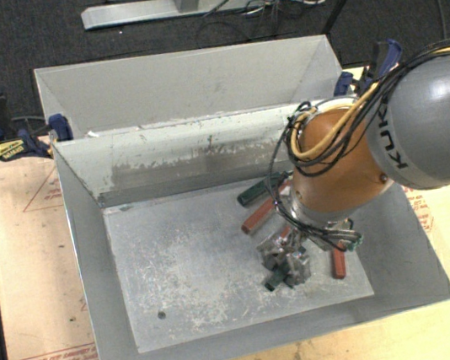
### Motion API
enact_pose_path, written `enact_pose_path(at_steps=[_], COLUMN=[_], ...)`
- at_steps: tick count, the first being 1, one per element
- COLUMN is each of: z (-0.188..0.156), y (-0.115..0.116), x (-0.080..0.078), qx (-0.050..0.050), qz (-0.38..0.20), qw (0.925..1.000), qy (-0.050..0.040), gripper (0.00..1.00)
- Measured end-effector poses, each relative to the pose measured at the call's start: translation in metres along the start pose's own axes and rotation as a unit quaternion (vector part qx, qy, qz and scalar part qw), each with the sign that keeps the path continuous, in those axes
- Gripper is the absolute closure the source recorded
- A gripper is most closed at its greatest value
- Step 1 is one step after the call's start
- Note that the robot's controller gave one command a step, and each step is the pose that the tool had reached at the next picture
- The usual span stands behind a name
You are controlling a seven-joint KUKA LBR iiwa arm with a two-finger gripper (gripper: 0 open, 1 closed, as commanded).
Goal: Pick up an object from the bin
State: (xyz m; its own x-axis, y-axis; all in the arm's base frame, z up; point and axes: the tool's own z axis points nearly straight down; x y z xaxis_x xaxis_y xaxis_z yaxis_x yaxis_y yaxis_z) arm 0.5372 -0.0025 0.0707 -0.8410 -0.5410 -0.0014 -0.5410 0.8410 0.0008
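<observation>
Gripper [287, 260] low over a small dark heap [276, 282] in the bin's [187, 309] right half, red stick [256, 219] near; I cannot tell whether it is spread or closed.

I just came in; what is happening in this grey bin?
A robot arm reaches into the grey bin from the right, and its tool is low over a small cluster of things in the bin's right part. Closest to it are a dark green piece at its near side, a reddish stick farther back and a short red piece to its right. Whether anything is gripped cannot be seen.
</observation>
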Motion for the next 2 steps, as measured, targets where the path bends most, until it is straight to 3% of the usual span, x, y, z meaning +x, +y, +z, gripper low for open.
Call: enact_pose_path(at_steps=[1, 2], z=[-0.128, -0.242], y=[0.019, 0.000], x=[0.014, 0.026], qx=[0.003, 0.004], qz=[-0.081, -0.113], qw=[0.9967, 0.9935], qy=[-0.0033, -0.0037], gripper=[1.00, 1.00])
